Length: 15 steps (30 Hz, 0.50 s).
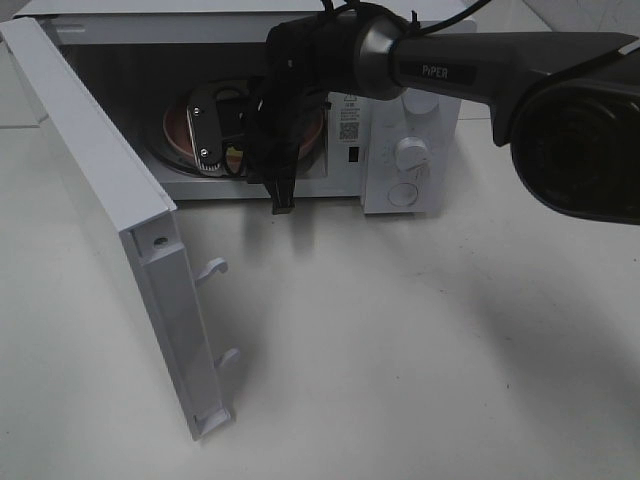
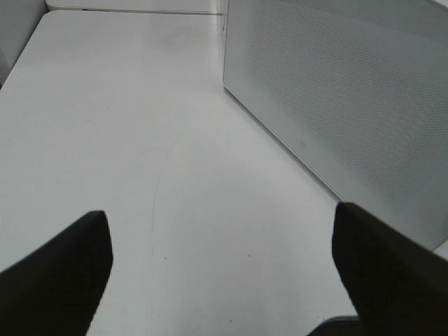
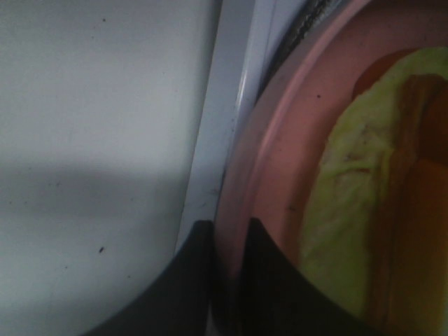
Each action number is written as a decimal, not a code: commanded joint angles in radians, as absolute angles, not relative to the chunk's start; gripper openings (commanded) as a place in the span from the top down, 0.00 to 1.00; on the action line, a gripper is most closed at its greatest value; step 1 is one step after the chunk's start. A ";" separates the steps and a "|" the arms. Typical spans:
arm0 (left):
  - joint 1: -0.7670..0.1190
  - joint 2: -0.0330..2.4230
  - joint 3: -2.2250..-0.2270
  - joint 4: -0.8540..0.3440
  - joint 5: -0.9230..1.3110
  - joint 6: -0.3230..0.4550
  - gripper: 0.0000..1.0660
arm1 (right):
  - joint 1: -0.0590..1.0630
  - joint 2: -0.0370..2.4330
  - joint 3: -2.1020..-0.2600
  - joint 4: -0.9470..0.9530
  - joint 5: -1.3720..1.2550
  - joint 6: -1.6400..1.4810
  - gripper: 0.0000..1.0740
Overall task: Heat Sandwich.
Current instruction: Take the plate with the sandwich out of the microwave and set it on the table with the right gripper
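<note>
The sandwich (image 3: 357, 210) lies on a round pink plate (image 3: 280, 175); its pale yellow-green filling and brown crust show in the right wrist view. My right gripper (image 3: 225, 273) is shut on the plate's rim at the front sill of the microwave. In the high view the right gripper (image 1: 235, 150) reaches into the open microwave (image 1: 410, 110), where the plate (image 1: 180, 135) sits, and the arm hides most of the sandwich. My left gripper (image 2: 224, 280) is open and empty above the bare table, beside the microwave's side wall (image 2: 336, 91).
The microwave door (image 1: 100, 200) stands wide open to the left, with its two latch hooks (image 1: 215, 268) pointing toward the table's middle. Two dials (image 1: 410, 155) are on the control panel. The white table (image 1: 400, 350) lies in front.
</note>
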<state>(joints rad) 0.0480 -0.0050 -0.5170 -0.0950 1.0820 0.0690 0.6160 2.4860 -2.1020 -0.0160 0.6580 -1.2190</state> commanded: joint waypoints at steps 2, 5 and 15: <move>0.042 -0.012 -0.516 -0.096 1.069 0.063 0.24 | 0.630 2.489 -2.086 -0.008 0.729 -1.216 1.00; 0.042 -0.012 -0.516 -0.096 1.069 0.063 0.24 | 0.632 2.486 -2.086 -0.008 0.730 -1.217 1.00; 0.042 -0.012 -0.516 -0.096 1.069 0.063 0.24 | 0.666 2.474 -2.086 -0.009 0.735 -1.191 1.00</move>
<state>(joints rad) 0.0480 -0.0050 -0.5170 -0.0950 1.0820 0.0690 0.6560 2.4810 -2.1020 -0.0250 0.6840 -1.2070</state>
